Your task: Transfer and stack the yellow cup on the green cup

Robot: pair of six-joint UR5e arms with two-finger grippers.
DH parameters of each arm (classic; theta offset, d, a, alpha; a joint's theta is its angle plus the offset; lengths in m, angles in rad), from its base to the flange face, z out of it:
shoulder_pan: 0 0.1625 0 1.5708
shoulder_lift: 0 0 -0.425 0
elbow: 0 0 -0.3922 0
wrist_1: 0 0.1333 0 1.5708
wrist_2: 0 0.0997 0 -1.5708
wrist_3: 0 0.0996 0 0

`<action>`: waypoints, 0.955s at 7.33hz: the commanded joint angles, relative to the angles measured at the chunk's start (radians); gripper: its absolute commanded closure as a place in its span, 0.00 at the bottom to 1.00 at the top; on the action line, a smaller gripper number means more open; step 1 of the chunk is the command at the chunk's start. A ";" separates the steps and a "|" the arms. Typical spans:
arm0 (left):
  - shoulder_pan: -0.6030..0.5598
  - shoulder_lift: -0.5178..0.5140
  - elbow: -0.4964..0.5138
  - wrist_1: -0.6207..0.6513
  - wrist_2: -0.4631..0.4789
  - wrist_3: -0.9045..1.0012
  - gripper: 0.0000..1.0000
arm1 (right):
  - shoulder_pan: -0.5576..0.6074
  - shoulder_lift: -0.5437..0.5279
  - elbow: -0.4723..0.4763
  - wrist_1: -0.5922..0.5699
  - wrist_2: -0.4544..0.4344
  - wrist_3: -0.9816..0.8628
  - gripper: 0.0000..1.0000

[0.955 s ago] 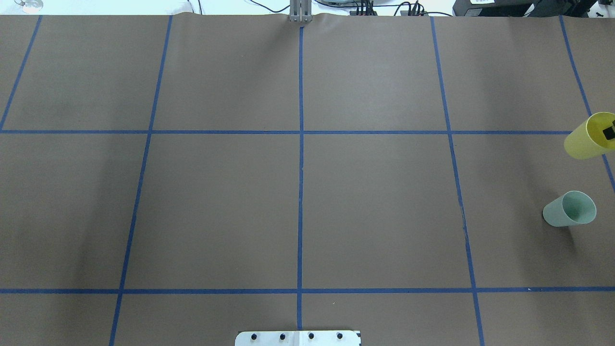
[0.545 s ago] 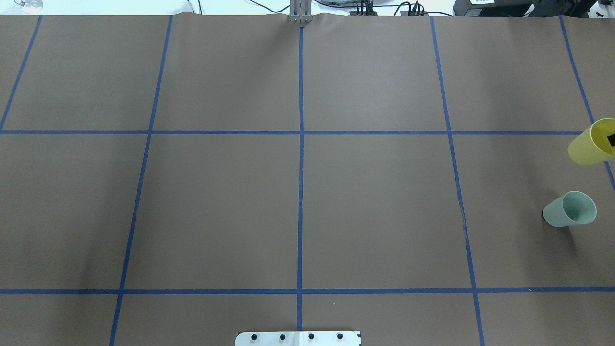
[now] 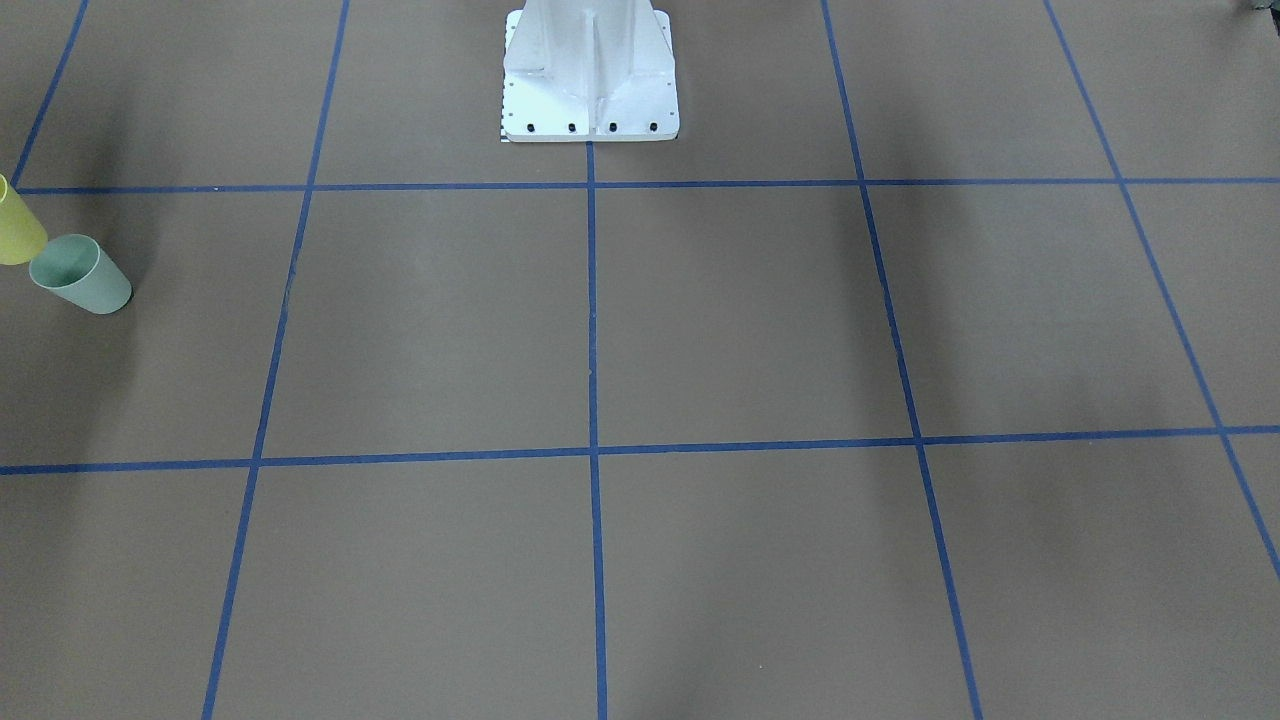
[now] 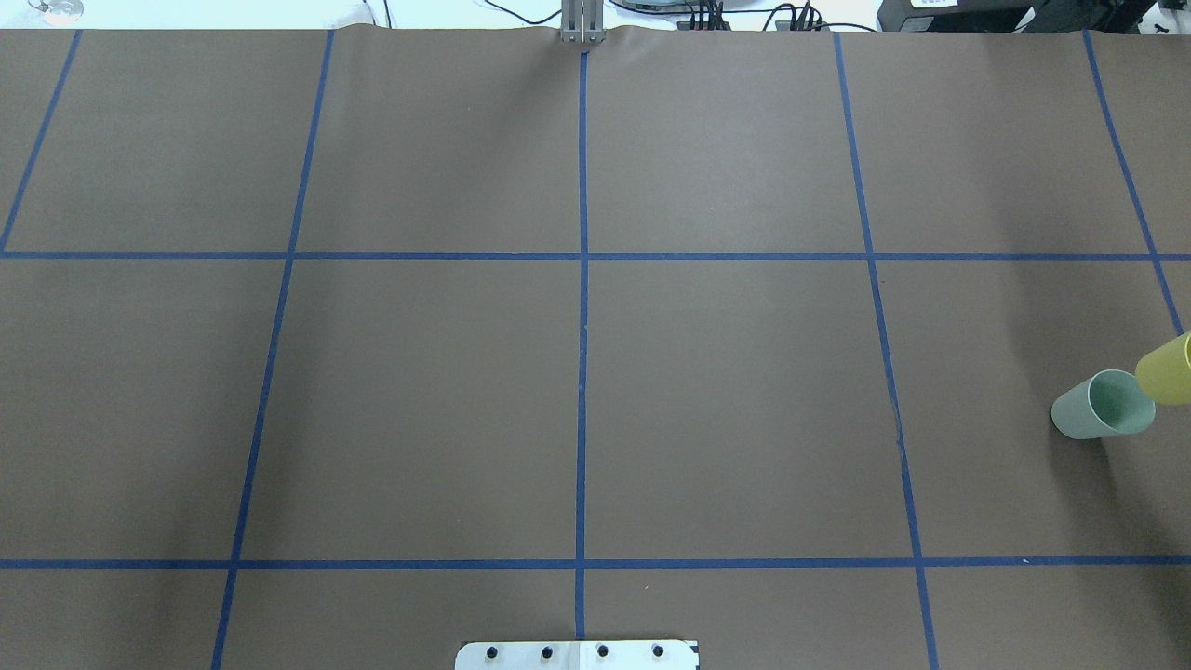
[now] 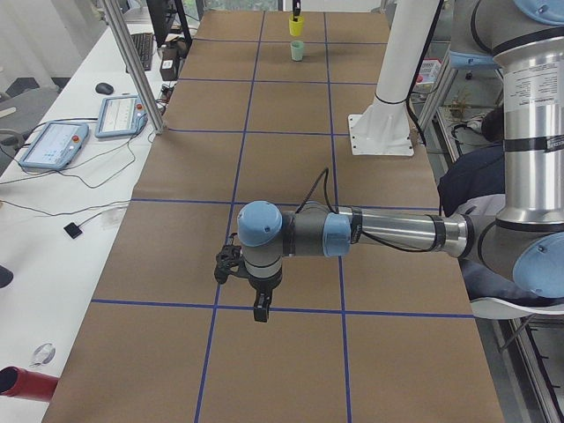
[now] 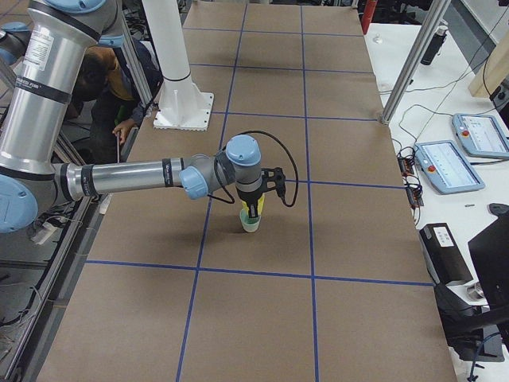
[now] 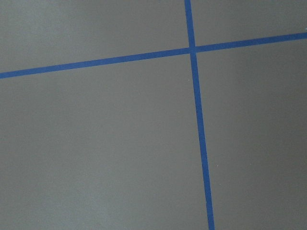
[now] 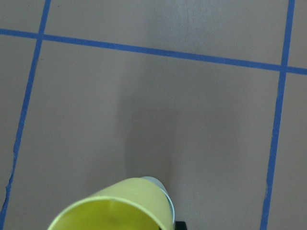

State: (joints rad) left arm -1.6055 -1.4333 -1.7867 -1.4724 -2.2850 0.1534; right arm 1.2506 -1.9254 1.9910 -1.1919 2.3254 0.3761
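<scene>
Yellow plastic, clear of the paper: the yellow cup (image 6: 253, 208) hangs mouth-up just above the green cup (image 6: 250, 226), whose pale rim peeps out behind it in the right wrist view (whether the two touch cannot be judged). The right gripper (image 6: 254, 200) is clamped on the yellow cup's wall from above. The green cup stands upright on the table (image 4: 726, 400). The left gripper (image 5: 262, 310) hovers well apart from the green cup; I cannot tell how wide it stands.

The frame edge cuts the yellow cup (image 4: 1170, 374) (green cup (image 8: 154, 181) mostly hidden).
</scene>
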 commanded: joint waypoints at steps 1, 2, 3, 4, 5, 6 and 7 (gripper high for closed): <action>-0.001 0.001 -0.002 -0.002 0.001 0.000 0.00 | -0.045 -0.012 -0.058 0.131 0.006 0.088 1.00; -0.001 0.001 -0.002 -0.002 0.001 0.000 0.00 | -0.086 -0.010 -0.076 0.167 0.006 0.128 1.00; -0.001 -0.001 -0.002 -0.002 0.001 0.000 0.00 | -0.098 -0.001 -0.105 0.199 0.006 0.132 1.00; -0.002 -0.001 -0.002 -0.002 0.001 0.000 0.00 | -0.099 0.000 -0.109 0.208 0.006 0.132 1.00; -0.001 -0.003 0.000 -0.002 0.001 0.000 0.00 | -0.099 0.000 -0.112 0.209 0.006 0.132 1.00; -0.001 -0.004 -0.002 -0.002 0.001 0.000 0.00 | -0.099 0.000 -0.113 0.209 0.006 0.130 1.00; -0.001 -0.006 -0.002 -0.002 0.001 0.000 0.00 | -0.099 0.000 -0.113 0.207 0.008 0.130 0.64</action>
State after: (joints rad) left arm -1.6062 -1.4369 -1.7882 -1.4741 -2.2841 0.1534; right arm 1.1527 -1.9255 1.8792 -0.9848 2.3320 0.5064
